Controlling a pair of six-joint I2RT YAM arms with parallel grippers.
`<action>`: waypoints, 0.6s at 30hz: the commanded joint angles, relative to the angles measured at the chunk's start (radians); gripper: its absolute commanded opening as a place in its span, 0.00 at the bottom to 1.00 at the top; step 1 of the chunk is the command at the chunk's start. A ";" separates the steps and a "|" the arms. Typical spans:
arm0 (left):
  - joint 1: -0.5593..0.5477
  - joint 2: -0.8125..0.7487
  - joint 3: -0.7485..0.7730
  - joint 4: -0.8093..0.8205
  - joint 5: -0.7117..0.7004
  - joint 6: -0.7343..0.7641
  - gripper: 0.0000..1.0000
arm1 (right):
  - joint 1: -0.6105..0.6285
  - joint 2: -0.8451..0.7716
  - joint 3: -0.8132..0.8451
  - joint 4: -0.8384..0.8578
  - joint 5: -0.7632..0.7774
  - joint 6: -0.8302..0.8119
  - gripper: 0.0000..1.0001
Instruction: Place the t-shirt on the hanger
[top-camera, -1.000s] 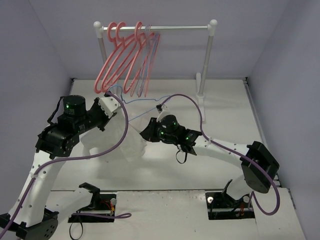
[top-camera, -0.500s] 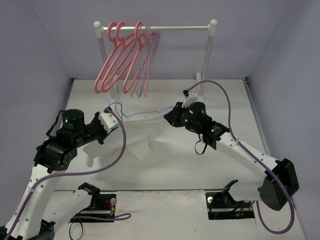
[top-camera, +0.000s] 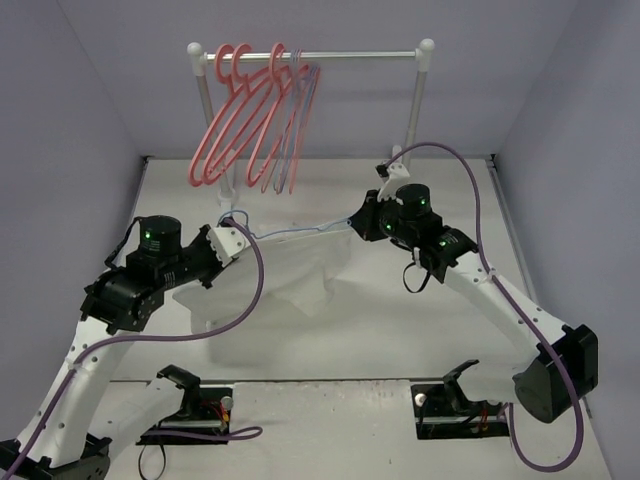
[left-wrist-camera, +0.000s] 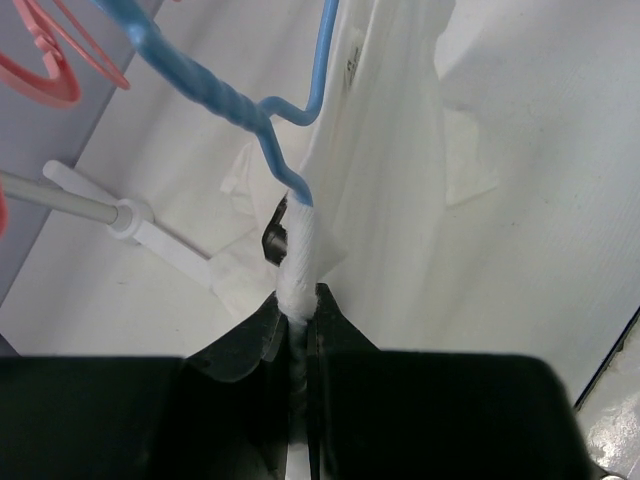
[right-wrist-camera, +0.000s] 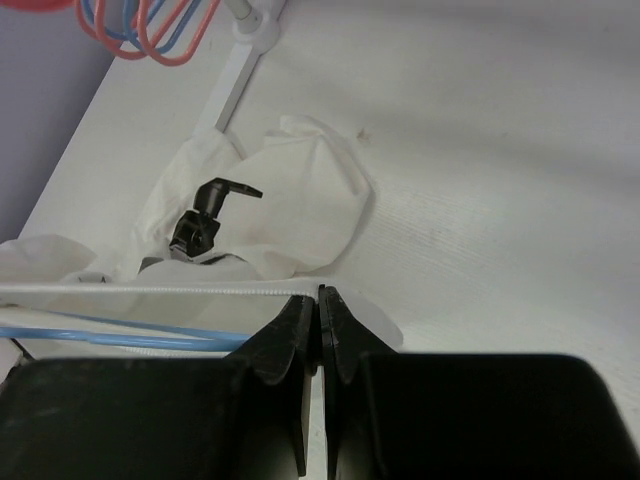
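The thin light-blue hanger (top-camera: 285, 232) is held above the table between my two grippers, and the white t-shirt (top-camera: 290, 280) hangs from it. My left gripper (top-camera: 228, 242) is shut on the hanger's end, which is wrapped in shirt fabric. In the left wrist view (left-wrist-camera: 298, 300) the blue wire (left-wrist-camera: 265, 125) rises from the jaws beside the shirt (left-wrist-camera: 400, 200). My right gripper (top-camera: 358, 222) is shut on the shirt's stitched edge (right-wrist-camera: 200, 290) and pulls it taut. The right wrist view (right-wrist-camera: 320, 300) shows the blue hanger (right-wrist-camera: 120, 330) just beneath that edge.
A white clothes rack (top-camera: 320, 55) stands at the back with several pink-red hangers (top-camera: 235, 120) on its left half. Its right post (top-camera: 413, 120) and foot are behind my right arm. The rack's left foot shows in the left wrist view (left-wrist-camera: 130, 218). Purple walls enclose the table.
My right gripper has moved right and toward the back, drawing the shirt's edge out along the hanger. My left gripper has shifted slightly right and nearer. The shirt now hangs spread between them.
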 joint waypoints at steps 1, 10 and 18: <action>0.004 0.016 0.038 -0.031 -0.084 0.056 0.00 | -0.080 -0.030 0.091 -0.043 0.087 -0.133 0.00; -0.045 0.163 0.182 -0.046 -0.147 0.083 0.00 | -0.056 0.021 0.291 -0.116 -0.014 -0.174 0.00; -0.158 0.342 0.565 -0.045 -0.179 0.142 0.00 | 0.100 0.186 0.682 -0.211 -0.010 -0.269 0.00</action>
